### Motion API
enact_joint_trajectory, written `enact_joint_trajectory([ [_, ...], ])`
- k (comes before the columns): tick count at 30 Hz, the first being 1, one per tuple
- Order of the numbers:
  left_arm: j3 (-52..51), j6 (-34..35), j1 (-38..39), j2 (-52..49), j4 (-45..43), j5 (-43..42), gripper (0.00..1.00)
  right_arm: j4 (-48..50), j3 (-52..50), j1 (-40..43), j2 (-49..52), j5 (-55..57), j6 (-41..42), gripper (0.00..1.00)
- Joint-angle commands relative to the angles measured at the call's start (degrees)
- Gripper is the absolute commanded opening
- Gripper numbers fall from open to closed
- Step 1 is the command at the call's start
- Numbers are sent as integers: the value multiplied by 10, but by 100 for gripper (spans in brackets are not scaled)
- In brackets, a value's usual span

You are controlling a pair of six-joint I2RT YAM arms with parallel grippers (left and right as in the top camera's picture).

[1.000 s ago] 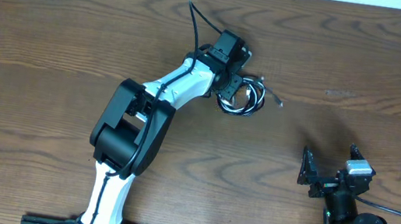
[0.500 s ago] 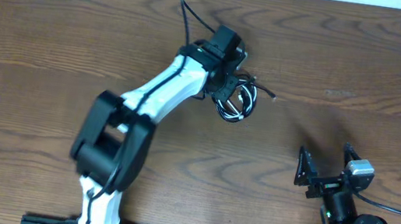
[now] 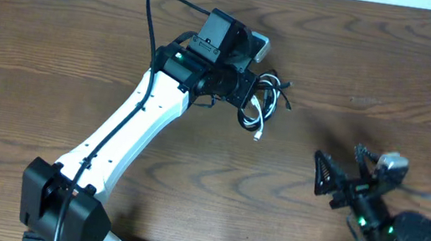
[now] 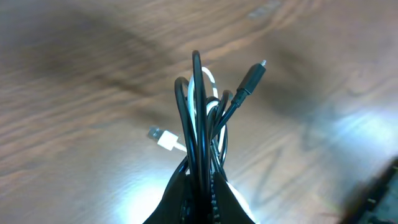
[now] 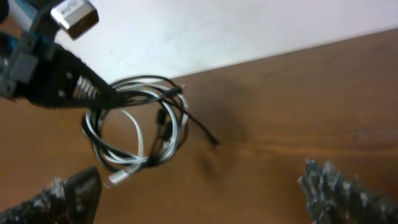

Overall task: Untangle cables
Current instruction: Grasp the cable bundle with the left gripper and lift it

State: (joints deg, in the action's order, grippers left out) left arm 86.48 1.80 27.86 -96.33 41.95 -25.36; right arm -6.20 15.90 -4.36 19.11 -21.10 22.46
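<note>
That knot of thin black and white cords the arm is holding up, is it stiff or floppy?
Probably floppy: the tangled black and white cords droop in loose loops from the left gripper, the white plug dangling. Likely light, since a pinch holds the whole bundle. It may swing if moved.

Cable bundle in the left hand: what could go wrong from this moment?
The left hand pinches both cables together as one coil, so pulling may tighten the tangle. The white plug hangs loose and could snag a loop. The right hand is open and apart, so nothing steadies the coil.
</note>
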Motion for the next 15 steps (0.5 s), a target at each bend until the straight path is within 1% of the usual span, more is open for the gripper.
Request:
enact_joint_trajectory([
  [1, 1, 11, -2, 1, 0, -75, 8, -30, 92, 2, 109, -50, -6, 99],
  [5, 2, 11, -2, 1, 0, -119, 8, -9, 157, 2, 221, -134, -8, 99],
  [8, 2, 31, -2, 1, 0, -134, 7, 17, 164, 2, 275, -170, 0, 99],
  [10, 2, 49, -3, 1, 0, -135, 7, 21, 164, 2, 303, -170, 5, 99],
  [11, 2, 57, -5, 1, 0, -135, 7, 22, 164, 2, 317, -170, 5, 88],
  [12, 2, 65, -8, 1, -1, -136, 7, 24, 164, 2, 332, -170, 8, 63],
  [14, 2, 77, -14, 1, -7, -144, 7, 25, 164, 1, 359, -170, 30, 45],
  [15, 2, 88, -19, 1, -12, -149, 7, 26, 164, 1, 374, -170, 49, 45],
])
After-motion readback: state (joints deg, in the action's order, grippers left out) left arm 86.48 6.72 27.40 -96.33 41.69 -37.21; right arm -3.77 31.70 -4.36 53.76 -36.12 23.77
